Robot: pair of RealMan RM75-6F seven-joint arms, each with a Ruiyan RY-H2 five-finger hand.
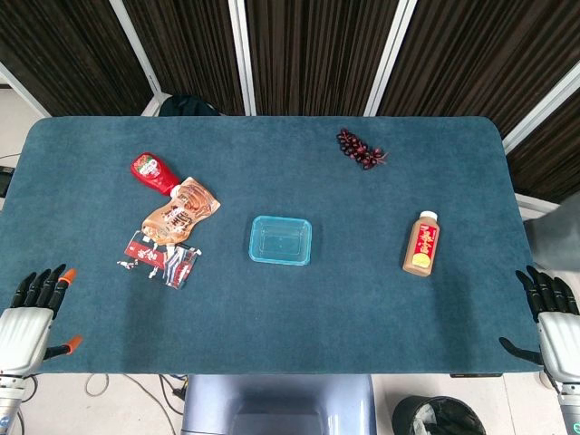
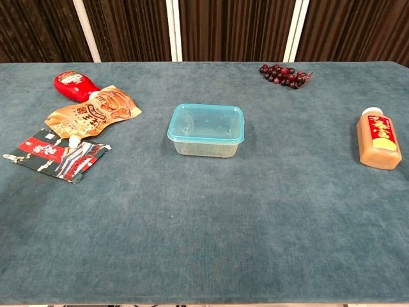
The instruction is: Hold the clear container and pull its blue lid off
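The clear container (image 1: 280, 240) (image 2: 206, 132) sits near the middle of the blue table, its blue lid (image 2: 206, 122) seated on top. My left hand (image 1: 30, 317) hovers at the near left table edge, fingers spread, holding nothing. My right hand (image 1: 553, 317) is at the near right edge, fingers also apart and empty. Both hands are far from the container and neither shows in the chest view.
A red ketchup bottle (image 1: 155, 172), an orange pouch (image 1: 181, 211) and a dark snack packet (image 1: 160, 258) lie left of the container. A brown drink bottle (image 1: 423, 243) lies to its right. Dark grapes (image 1: 360, 149) rest at the back.
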